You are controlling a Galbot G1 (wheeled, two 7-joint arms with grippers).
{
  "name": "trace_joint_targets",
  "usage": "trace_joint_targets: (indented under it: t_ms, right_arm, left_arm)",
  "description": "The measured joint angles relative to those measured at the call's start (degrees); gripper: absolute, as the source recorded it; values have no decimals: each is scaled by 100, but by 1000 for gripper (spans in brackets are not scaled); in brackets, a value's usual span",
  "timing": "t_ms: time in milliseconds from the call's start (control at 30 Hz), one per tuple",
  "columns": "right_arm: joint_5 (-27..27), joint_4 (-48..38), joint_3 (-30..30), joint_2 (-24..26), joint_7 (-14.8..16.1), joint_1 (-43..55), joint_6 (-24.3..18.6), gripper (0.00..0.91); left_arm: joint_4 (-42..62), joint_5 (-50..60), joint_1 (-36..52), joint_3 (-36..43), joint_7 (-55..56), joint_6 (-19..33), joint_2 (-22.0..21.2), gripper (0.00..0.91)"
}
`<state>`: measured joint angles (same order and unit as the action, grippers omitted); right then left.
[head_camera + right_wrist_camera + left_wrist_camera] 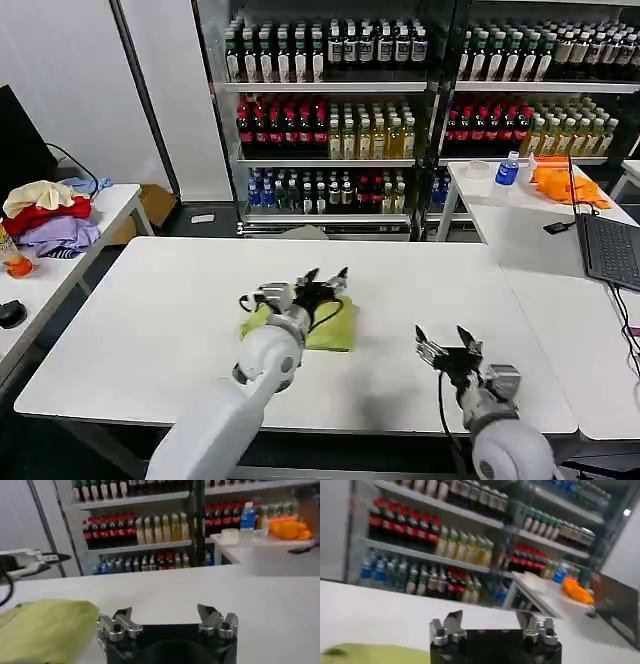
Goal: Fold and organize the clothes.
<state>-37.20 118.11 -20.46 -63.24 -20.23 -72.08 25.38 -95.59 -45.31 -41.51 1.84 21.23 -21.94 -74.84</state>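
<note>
The left gripper (327,275) hangs with its dark fingers spread wide and nothing between them, just above the far edge of the lime-yellow short-sleeved T-shirt of thin soft fabric (335,330), which lies folded into a compact rectangle near the middle of the white rectangular table (160,320). The right gripper (445,338) is likewise spread and empty, poised over bare tabletop towards the near right corner, well apart from the shirt; its wrist camera sees the folded shirt (45,627) lying beside it.
</note>
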Motion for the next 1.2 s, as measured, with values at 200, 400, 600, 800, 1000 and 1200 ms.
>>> trace_joint_targets:
  t_ms: [200, 400, 600, 800, 1000, 1200]
  right_arm:
    - [-457, -847, 652, -328, -165, 1105, 131, 907]
    - [-943, -1731, 1254, -758, -316, 2029, 290, 907]
    - [-1329, -2546, 1614, -1185, -420, 2696, 379, 685]
    - [-1584, -3195, 1766, -1531, -528, 3132, 375, 0]
    - [-1783, -3527, 1882, -1662, -578, 3327, 334, 0]
    - [-1899, -3705, 1909, -1713, -602, 3451, 294, 0]
  left_arm:
    - [-333, 128, -496, -538, 34, 119, 407, 907]
    - [-648, 186, -1009, -1048, 44, 190, 695, 907]
    - [-867, 215, -1382, -1424, 48, 232, 841, 907]
    - [-998, 228, -1608, -1587, 49, 241, 923, 907]
    - [-1026, 239, -1705, -1653, 46, 247, 955, 907]
    - [-1019, 239, -1728, -1680, 37, 257, 951, 907]
